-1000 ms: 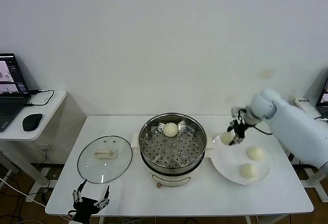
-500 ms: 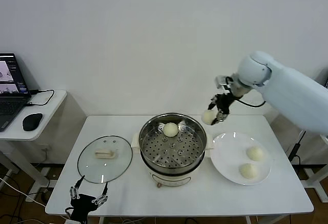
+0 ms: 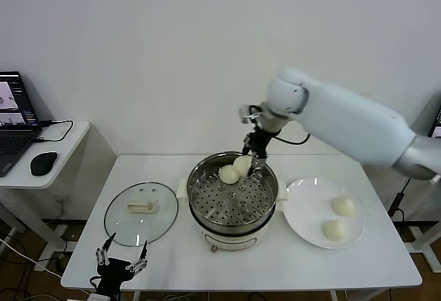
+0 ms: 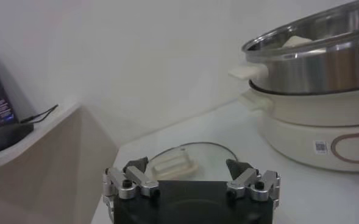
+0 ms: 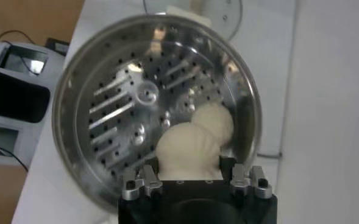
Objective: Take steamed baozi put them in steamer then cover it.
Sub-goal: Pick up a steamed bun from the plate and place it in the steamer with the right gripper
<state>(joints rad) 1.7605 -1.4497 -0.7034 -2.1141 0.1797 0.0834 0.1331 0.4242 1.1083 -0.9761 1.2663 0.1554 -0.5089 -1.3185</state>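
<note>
Right gripper (image 3: 249,158) clamped on a baozi (image 3: 242,165) over the steamer (image 3: 232,192)

Beneath it, another baozi (image 3: 228,174) sits in the basket; left gripper (image 3: 121,262), fingers apart, hangs near the glass cover (image 3: 140,213).

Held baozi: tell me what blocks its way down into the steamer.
Nothing visible blocks it. The right gripper holds the baozi above the open steamer, beside the bun already inside; the cover lies on the table.
</note>
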